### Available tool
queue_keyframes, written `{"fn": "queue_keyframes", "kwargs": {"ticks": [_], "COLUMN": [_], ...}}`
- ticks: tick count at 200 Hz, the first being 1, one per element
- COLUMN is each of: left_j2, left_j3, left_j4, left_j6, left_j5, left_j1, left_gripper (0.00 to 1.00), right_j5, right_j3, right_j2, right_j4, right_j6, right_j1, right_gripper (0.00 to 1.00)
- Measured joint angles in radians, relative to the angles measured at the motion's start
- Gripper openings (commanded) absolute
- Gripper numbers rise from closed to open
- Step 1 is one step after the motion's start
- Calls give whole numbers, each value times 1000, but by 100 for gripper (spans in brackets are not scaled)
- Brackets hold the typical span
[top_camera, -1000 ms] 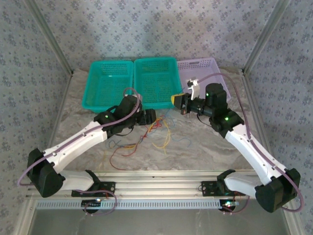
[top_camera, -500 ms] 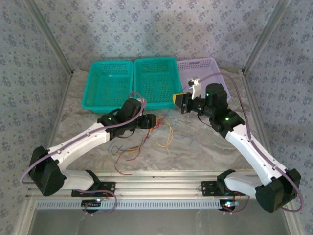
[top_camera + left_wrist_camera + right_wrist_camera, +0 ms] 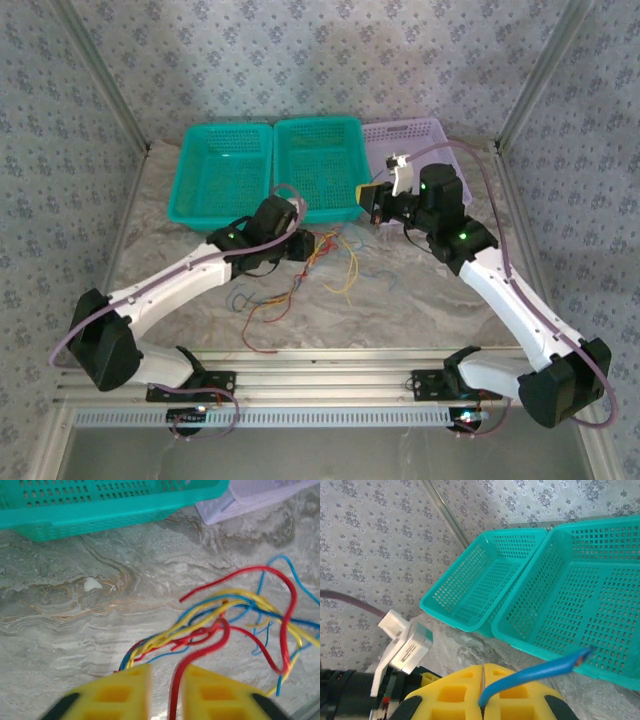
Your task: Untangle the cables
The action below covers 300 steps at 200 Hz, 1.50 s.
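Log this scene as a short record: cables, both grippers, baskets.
cables: red, yellow and blue strands tangled on the table, between the two arms
left gripper: low over the tangle, narrow gap between its fingers, red cable running through the gap; grip uncertain
right gripper: shut on blue cable, the cable's end pointing at the baskets
baskets: left teal basket, middle teal basket and lilac basket in a row at the far edge
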<state>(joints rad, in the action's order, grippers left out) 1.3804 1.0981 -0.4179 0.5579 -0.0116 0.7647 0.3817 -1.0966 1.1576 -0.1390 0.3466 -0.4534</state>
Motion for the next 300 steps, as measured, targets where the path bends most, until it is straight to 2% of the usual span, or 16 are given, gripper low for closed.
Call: {"fn": "queue_keyframes", "kwargs": {"ticks": [38, 68, 116, 157, 220, 263, 300], "left_j2": [42, 43, 22, -14, -19, -50, -97], "left_j3": [103, 266, 560, 715, 756, 743, 681], "left_j4": [-66, -162, -304, -402, -493, -492, -466], "left_j6": [-46, -90, -136, -151, -157, -156, -145], "left_j5": [-2, 16, 27, 21, 18, 19, 11], "left_j1": [-70, -101, -160, -163, -202, -220, -223], "left_gripper": [0, 0, 0, 0, 0, 0, 0], "right_j5": [-31, -164, -343, -420, -500, -587, -606], "right_j3": [-4, 0, 123, 216, 295, 353, 365], "right_j2": [-2, -10, -16, -14, -13, -6, -21], "right_j4": [-1, -17, -40, -51, -36, -57, -55], "right_j6": [0, 8, 95, 151, 200, 199, 187], "right_j1": [19, 53, 186, 199, 196, 194, 171], "right_gripper": [0, 0, 0, 0, 0, 0, 0]}}
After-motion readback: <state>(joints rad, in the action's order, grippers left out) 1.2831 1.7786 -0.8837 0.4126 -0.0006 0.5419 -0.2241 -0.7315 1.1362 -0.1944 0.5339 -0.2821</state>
